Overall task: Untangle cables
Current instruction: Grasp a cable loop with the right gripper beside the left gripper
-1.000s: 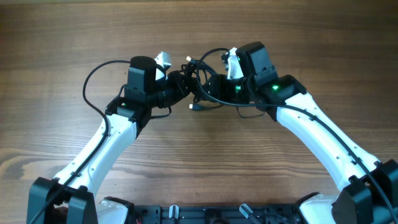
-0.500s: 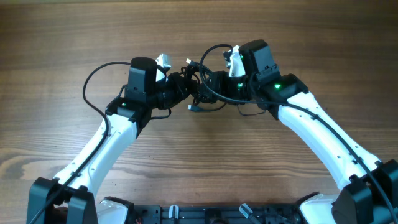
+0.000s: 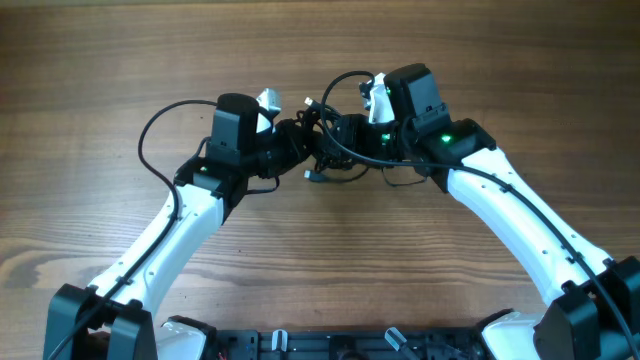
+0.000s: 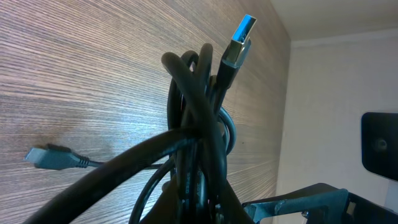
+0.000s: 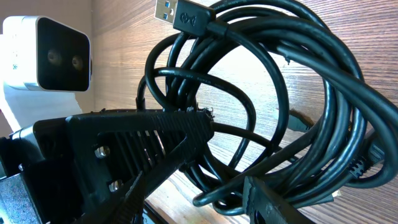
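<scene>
Left fingers (image 5: 143, 127): in the right wrist view the two tips meet on a strand at the coil's 9 o'clock side, so log them as pinching cord. Right fingers (image 5: 277, 205): low at the coil's 6 o'clock, with strands passing behind and between them. You cannot tell here whether they pinch or only carry the loop.

Cables (image 4: 194, 118): one dense bundle of black cord strung between the two arms, toward 12 o'clock on the surface (image 3: 100, 60) in the overhead view. A USB plug (image 4: 239, 38) with a blue insert sticks out at 1 o'clock in the left wrist view. A smaller plug (image 4: 53, 157) trails off at 8 o'clock, low near the wood.

Handling, as a judgement: light and limp, so it should hold no shape once released. The jackets look rubbery, so expect strands to drag on each other rather than slip. The plugs are the only stiff parts and will likely snag in loops.

Where to grip: take the cord just behind a plug body, not on the metal shell, and feed that end back through. Pulling the arms straight apart would probably cinch the knot.
</scene>
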`<state>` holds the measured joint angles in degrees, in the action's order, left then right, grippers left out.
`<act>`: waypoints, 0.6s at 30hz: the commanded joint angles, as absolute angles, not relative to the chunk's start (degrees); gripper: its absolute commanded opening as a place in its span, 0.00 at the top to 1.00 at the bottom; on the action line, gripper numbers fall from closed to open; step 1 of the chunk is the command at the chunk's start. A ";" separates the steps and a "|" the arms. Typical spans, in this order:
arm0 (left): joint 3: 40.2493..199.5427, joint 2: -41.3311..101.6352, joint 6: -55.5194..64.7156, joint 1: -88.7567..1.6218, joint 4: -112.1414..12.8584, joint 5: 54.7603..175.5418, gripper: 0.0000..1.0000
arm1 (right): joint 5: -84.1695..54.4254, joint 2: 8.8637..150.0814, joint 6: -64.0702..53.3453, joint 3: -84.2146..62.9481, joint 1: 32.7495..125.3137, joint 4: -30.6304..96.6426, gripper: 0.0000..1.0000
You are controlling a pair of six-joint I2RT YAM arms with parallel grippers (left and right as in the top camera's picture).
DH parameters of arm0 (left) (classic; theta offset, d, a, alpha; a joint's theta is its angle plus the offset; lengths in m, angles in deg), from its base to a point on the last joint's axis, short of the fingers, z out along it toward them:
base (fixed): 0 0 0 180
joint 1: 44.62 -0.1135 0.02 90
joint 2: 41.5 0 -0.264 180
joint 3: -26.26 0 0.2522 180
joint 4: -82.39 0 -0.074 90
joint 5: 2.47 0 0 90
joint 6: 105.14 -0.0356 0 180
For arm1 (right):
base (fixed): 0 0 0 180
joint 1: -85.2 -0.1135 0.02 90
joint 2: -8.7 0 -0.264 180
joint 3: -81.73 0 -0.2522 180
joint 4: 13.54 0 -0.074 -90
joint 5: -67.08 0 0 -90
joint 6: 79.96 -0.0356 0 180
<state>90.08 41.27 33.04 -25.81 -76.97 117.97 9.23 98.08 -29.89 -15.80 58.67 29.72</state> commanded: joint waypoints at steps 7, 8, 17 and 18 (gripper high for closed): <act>91.26 39.93 36.78 -25.07 -77.59 117.84 0.96 | 8.68 98.50 -30.50 -15.74 58.74 29.45 0.47; 91.26 39.93 36.78 -24.96 -77.63 117.75 0.96 | 8.68 98.50 -30.52 -15.74 58.74 29.37 0.47; 91.26 39.93 36.78 -24.85 -77.78 117.40 0.96 | 7.54 98.50 -30.48 -15.74 58.67 29.50 0.47; 91.26 39.93 36.78 -24.85 -77.78 117.42 0.96 | 7.21 98.50 -30.45 -15.76 58.43 29.78 0.47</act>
<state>90.08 41.27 36.28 -25.15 -77.02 117.34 8.68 98.08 -30.06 -15.80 58.67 29.72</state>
